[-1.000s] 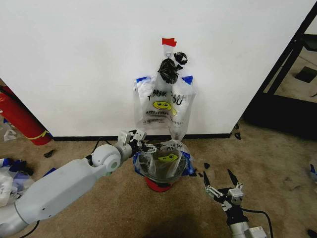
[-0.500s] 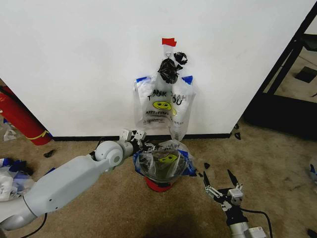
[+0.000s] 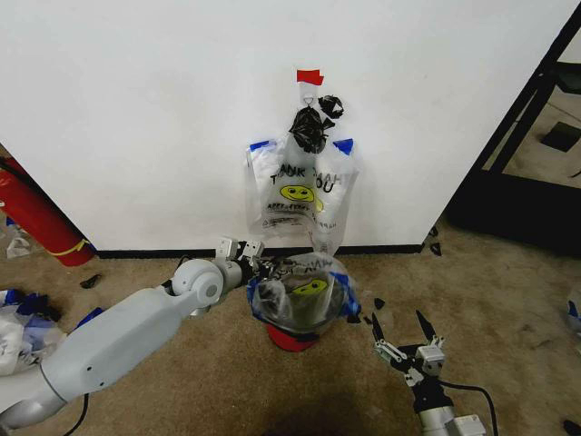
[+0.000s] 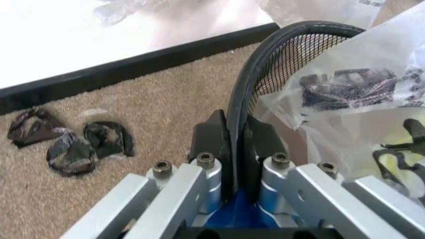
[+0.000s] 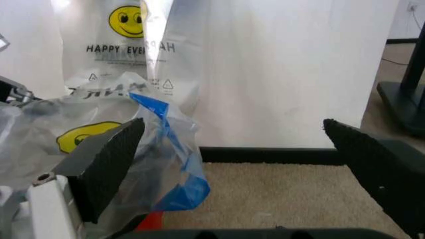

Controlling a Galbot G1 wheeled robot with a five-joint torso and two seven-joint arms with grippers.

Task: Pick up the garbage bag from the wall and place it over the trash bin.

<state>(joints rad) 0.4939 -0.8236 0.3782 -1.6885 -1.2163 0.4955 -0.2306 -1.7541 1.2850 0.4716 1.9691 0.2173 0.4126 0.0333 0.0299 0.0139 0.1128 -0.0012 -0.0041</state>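
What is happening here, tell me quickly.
The left gripper is clamped on the rim of the trash bin, where a garbage bag is draped over the opening. The right gripper sits open and idle beside the bin. More smiley bags hang on the wall above.

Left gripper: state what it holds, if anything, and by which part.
The left gripper has its jaws shut on the trash bin, pinching the black rim. The right gripper is open, holding nothing.

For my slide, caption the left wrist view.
Left gripper pinching the bin rim beside the draped bag.
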